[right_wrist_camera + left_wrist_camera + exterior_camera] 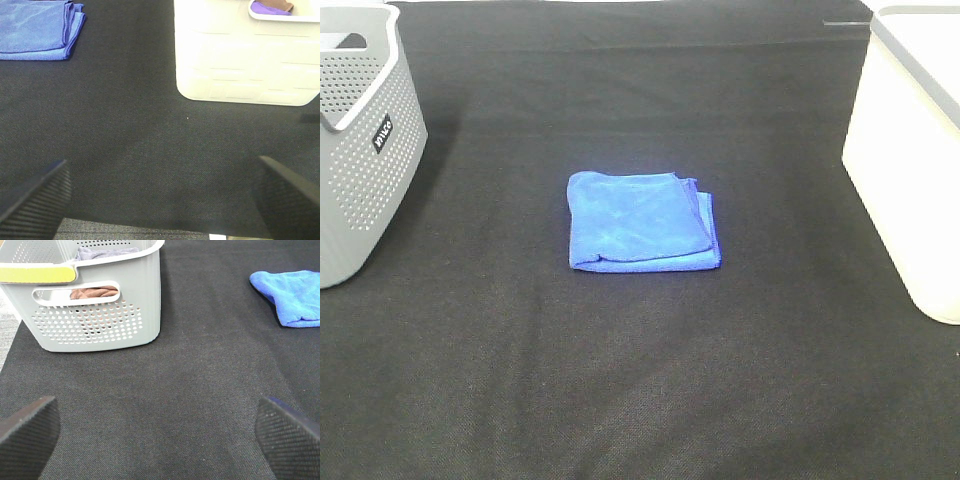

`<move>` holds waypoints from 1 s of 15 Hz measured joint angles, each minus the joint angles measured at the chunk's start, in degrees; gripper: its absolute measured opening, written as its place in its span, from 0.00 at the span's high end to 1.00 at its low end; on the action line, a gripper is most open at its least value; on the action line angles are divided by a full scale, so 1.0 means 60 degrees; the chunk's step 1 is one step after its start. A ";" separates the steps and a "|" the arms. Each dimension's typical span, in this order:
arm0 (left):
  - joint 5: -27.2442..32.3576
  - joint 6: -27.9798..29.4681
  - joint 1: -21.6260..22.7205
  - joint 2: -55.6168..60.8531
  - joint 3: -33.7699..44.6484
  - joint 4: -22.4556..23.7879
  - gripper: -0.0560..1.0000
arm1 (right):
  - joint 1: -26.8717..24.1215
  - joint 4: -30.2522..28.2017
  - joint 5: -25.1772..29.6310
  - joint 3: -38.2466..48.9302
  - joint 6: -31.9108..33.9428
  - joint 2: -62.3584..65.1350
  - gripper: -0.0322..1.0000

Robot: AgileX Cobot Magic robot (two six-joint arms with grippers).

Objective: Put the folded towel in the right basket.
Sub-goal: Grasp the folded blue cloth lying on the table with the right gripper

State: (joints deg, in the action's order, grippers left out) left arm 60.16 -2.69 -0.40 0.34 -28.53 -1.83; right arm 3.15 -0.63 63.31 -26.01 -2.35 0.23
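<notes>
The blue towel [642, 222] lies folded on the black counter [640, 400], out ahead of both claws. The left claw [159, 432] and right claw [162, 195] are spread wide, gripping nothing; the high camera catches neither. Only the right wrist view shows a purple cloth [270, 7] inside the white basket [245, 65].
</notes>
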 joint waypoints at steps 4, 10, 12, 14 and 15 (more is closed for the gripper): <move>0.0000 0.0000 0.0000 0.0000 0.0000 0.0000 0.01 | 0.0000 0.0010 0.0000 0.0000 0.0000 0.0000 0.05; 0.0000 0.0038 0.0000 0.0000 0.0000 -0.0105 0.01 | 0.0000 0.0010 0.0000 0.0000 0.0000 0.0000 0.05; 0.0000 0.0038 0.0000 0.0000 0.0000 -0.0143 0.01 | 0.0000 0.0010 0.0000 0.0000 0.0000 0.0000 0.05; 0.0000 0.0038 0.0000 0.0000 0.0000 -0.0162 0.01 | 0.0000 0.0010 0.0000 0.0000 0.0000 0.0000 0.05; 0.0000 0.0038 0.0000 0.0000 0.0000 -0.0162 0.01 | 0.0000 0.0010 0.0000 0.0000 0.0000 0.0000 0.05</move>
State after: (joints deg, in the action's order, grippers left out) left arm 60.16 -2.46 -0.40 0.34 -28.53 -2.81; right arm 3.15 -0.57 63.31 -26.01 -2.35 0.23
